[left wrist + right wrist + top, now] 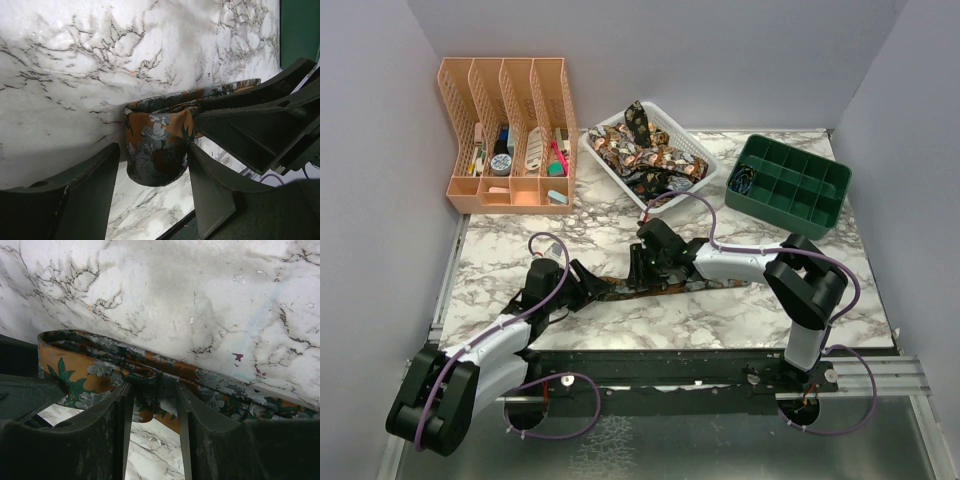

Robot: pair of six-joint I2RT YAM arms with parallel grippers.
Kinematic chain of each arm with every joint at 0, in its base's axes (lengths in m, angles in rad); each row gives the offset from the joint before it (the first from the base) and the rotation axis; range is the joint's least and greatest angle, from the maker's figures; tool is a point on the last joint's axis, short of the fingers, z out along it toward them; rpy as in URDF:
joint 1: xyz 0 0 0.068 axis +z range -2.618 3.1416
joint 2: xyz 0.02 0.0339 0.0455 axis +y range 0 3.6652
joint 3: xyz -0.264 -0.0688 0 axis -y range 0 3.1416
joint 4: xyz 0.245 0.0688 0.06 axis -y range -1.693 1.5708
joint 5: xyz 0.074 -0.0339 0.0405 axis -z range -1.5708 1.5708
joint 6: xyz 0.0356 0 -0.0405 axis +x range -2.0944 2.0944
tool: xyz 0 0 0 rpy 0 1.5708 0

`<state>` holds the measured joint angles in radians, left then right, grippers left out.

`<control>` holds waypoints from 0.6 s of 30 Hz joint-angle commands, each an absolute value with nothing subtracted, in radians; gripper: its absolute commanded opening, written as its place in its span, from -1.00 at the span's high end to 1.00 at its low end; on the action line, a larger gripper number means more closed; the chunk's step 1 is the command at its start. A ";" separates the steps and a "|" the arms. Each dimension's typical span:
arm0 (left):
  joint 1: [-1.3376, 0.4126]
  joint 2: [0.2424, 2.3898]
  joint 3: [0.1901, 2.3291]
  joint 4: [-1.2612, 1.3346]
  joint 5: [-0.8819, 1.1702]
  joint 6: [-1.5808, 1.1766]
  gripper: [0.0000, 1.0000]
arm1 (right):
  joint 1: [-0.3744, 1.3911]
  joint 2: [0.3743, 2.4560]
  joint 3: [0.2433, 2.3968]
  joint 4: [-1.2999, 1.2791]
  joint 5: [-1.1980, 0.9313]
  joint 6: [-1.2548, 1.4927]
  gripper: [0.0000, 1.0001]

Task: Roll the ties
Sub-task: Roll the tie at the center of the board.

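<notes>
Top external view: a white plastic mesh basket at the far middle of the grey-veined marble table serves as the landmark. It holds a heap of patterned ties, apparently waiting their turn.
Necktie in work: one long dark fabric necktie with an orange, grey and green floral pattern lies on the table on the near side of the basket, well apart from it. It is stretched out lengthwise so it can be rolled from one end.
Folded end: the left wrist view shows the necktie doubled over into a short loop, likely the first turn of the roll.
Left gripper: nearer than the basket and to its left. Its jaws stand moderately apart, one on each side of the loop and not plainly pressing it. I judge it is placed to take the loop and turn it.
Right gripper: directly on the near side of the basket. Its jaws are narrow, with fabric bunched between its fingers. It holds the necktie just behind the fold, probably to stop the layers springing open.
Bystanders: an orange plastic slotted organiser stands left of the basket and a green compartment tray right of it. Neither seems to be needed.
Stage: early, with only the first fold made.
</notes>
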<state>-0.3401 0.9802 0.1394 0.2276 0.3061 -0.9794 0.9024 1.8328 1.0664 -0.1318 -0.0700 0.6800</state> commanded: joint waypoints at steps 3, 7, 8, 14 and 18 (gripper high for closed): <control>-0.370 1.050 0.151 0.184 0.271 -0.951 -0.16 | 0.908 1.880 1.031 -0.182 -0.063 0.661 0.14; -0.371 1.051 0.144 0.175 0.257 -0.957 -0.07 | 0.908 1.879 1.032 -0.187 -0.060 0.658 0.14; -0.371 1.044 0.145 0.164 0.251 -0.959 -0.07 | 0.908 1.879 1.030 -0.186 -0.060 0.659 0.14; -0.371 1.005 0.157 0.133 0.235 -0.956 0.02 | 0.908 1.882 1.032 -0.185 -0.067 0.657 0.14; -0.378 0.996 0.169 0.134 0.233 -0.935 0.17 | 0.908 1.880 1.033 -0.181 -0.082 0.654 0.14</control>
<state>-0.3691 1.0069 0.1608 0.1978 0.2729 -0.9714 0.9024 1.8328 1.0649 -0.1280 -0.0719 0.6792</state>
